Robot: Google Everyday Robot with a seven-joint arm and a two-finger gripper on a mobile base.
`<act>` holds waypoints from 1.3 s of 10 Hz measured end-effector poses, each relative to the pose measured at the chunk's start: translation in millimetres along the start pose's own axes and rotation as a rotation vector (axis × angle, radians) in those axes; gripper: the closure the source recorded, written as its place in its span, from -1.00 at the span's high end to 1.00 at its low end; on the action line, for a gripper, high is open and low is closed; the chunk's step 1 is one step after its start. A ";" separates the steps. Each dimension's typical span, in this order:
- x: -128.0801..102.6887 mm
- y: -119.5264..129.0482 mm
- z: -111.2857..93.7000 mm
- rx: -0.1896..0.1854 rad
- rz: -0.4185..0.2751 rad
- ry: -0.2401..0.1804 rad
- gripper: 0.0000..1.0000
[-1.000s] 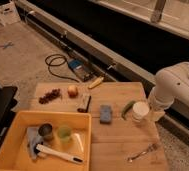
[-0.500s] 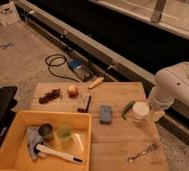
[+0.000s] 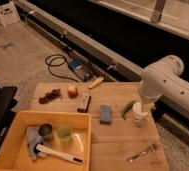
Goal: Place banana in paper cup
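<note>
With the gripper spread wide just above the paper cup at centre right, the banana lay well up-left of it, long axis slanting lower-left to upper-right.

The white arm reaches in from the right — a thick link slanting up to a rounded elbow, then a short section dropping straight down. The gripper hangs at its lower end, right of centre in the view, pointing downward — jaws spread wide.
</note>
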 end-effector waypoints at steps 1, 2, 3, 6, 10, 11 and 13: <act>-19.7 -16.3 -0.6 0.025 -0.038 -0.005 0.30; -39.2 -31.0 -1.4 0.054 -0.065 -0.012 0.30; -50.7 -39.9 -2.4 0.074 -0.077 -0.016 0.30; -50.3 -39.6 -2.3 0.074 -0.076 -0.016 0.30; -57.7 -56.9 -2.0 0.113 -0.108 -0.027 0.30; -66.5 -70.0 -0.3 0.132 -0.130 -0.032 0.30; -86.4 -112.8 9.0 0.164 -0.179 -0.063 0.30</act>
